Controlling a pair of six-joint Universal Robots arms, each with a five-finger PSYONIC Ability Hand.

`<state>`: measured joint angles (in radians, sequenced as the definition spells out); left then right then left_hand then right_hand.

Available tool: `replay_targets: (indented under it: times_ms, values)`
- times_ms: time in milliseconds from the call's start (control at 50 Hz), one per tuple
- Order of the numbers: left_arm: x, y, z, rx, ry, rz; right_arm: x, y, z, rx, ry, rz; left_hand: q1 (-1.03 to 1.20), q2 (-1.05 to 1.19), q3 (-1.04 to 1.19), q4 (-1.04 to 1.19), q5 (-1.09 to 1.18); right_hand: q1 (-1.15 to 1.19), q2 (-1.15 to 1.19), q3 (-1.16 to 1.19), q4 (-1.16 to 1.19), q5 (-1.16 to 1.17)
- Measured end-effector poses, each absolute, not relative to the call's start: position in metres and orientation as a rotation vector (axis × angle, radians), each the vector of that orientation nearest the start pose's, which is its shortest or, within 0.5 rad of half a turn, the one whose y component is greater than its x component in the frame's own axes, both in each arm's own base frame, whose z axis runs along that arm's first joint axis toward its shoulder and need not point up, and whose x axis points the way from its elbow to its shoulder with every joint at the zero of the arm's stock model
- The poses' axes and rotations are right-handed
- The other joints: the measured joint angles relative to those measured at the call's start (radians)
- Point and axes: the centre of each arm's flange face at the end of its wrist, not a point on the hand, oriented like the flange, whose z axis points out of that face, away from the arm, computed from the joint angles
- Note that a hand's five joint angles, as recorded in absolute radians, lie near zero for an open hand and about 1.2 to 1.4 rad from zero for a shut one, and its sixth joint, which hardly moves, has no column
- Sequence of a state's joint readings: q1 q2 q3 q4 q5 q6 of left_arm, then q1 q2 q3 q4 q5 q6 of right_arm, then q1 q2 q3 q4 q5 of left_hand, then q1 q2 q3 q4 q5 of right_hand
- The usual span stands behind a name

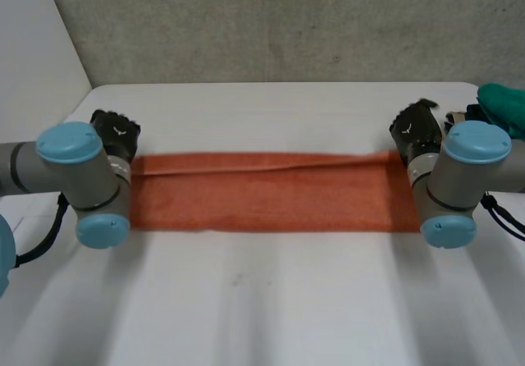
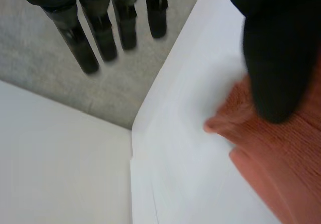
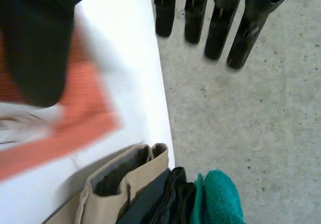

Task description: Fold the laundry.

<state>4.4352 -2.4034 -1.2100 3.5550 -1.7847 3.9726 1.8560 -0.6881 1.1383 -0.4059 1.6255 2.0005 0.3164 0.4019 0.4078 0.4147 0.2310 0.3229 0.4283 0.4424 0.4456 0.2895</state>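
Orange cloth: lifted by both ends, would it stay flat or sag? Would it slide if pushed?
Probably floppy: the cloth lies flat as a long folded strip with a soft crease, so its middle would likely sag. Its ribbed weave looks grippy, so a push may bunch it on the table rather than slide it. It seems light.

One orange towel [image 1: 271, 194], one table [image 1: 271, 300], one green cloth [image 1: 502, 107], one left hand [image 1: 115, 133], one right hand [image 1: 416, 133]

Orange towel [image 1: 271, 192]; white table [image 1: 271, 300]; teal cloth [image 1: 502, 107]; beige garment [image 3: 145, 170].
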Motion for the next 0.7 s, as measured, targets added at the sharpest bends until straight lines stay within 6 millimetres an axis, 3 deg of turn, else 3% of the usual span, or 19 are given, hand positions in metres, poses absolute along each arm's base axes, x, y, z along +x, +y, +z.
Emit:
replay_targets:
  times_ms: [20,60,160,300,360,420,440,580,700]
  values:
    - [-0.233,-0.407,0.128,0.866,1.764,-1.722,0.253,-0.415,0.124,1.212,-1.475,1.648,-0.052,-0.063,-0.049,-0.068,-0.060,0.000,0.000,0.000,0.000,0.000]
    - [-0.241,-0.403,0.126,0.902,1.741,-1.733,0.254,-0.416,0.126,1.199,-1.467,1.674,-0.124,-0.182,-0.185,-0.200,-0.179,-0.122,-0.200,-0.222,-0.213,-0.224]
    - [-0.249,-0.394,0.127,0.939,1.722,-1.747,0.252,-0.413,0.142,1.142,-1.501,1.735,-0.124,-0.201,-0.200,-0.213,-0.185,-0.123,-0.206,-0.230,-0.215,-0.227]
    - [-0.247,-0.374,0.145,0.941,1.721,-1.763,0.231,-0.384,0.192,0.971,-1.727,1.870,-0.124,-0.201,-0.200,-0.213,-0.185,-0.123,-0.206,-0.230,-0.215,-0.227]
    - [-0.244,-0.364,0.153,0.934,1.733,-1.774,0.215,-0.368,0.201,0.932,-1.870,1.842,-0.124,-0.201,-0.200,-0.213,-0.185,-0.123,-0.206,-0.230,-0.215,-0.227]
    - [-0.242,-0.356,0.157,0.933,1.756,-1.792,0.208,-0.360,0.200,0.926,-1.954,1.802,-0.124,-0.201,-0.200,-0.213,-0.185,-0.123,-0.206,-0.230,-0.215,-0.227]
    - [-0.241,-0.352,0.158,0.935,1.771,-1.802,0.198,-0.349,0.195,0.932,-2.077,1.730,-0.124,-0.201,-0.200,-0.213,-0.185,-0.123,-0.206,-0.230,-0.215,-0.227]
    - [-0.239,-0.337,0.150,0.958,1.865,-1.816,0.181,-0.325,0.170,0.987,-2.330,1.533,-0.124,-0.201,-0.200,-0.213,-0.185,-0.122,-0.204,-0.228,-0.214,-0.227]
    - [-0.235,-0.328,0.139,0.980,1.914,-1.784,0.175,-0.324,0.155,1.003,-2.358,1.524,-0.124,-0.201,-0.200,-0.213,-0.185,-0.080,-0.140,-0.149,-0.157,-0.170]
